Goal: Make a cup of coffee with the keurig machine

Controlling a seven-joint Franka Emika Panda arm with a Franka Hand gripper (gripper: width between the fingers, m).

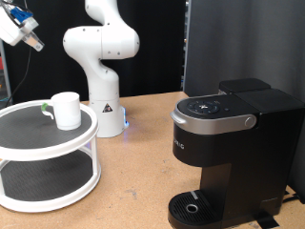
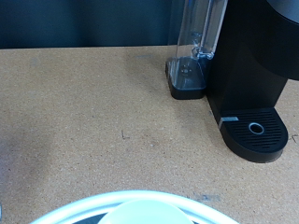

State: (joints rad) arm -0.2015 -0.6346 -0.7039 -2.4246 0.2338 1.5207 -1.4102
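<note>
The cup [image 1: 67, 110], a small white mug with a green mark on its handle, stands on the upper shelf of a round white two-tier stand [image 1: 19, 124] at the exterior view's left. High above it, in the top left corner, hangs my gripper [image 1: 29, 38], well apart from the cup. The keurig machine [image 1: 229, 143] is a black box at the exterior view's right, lid down, with its round drip tray [image 1: 195, 205] bare. In the wrist view the keurig machine [image 2: 248, 65], its drip tray [image 2: 254, 131] and a clear water tank [image 2: 196, 42] show; no fingers appear there.
The white arm base [image 1: 103, 91] stands at the back on the brown cork-like tabletop [image 1: 143, 162], between stand and machine. A dark curtain closes the background. A curved white rim [image 2: 131, 207] fills the wrist view's lower edge.
</note>
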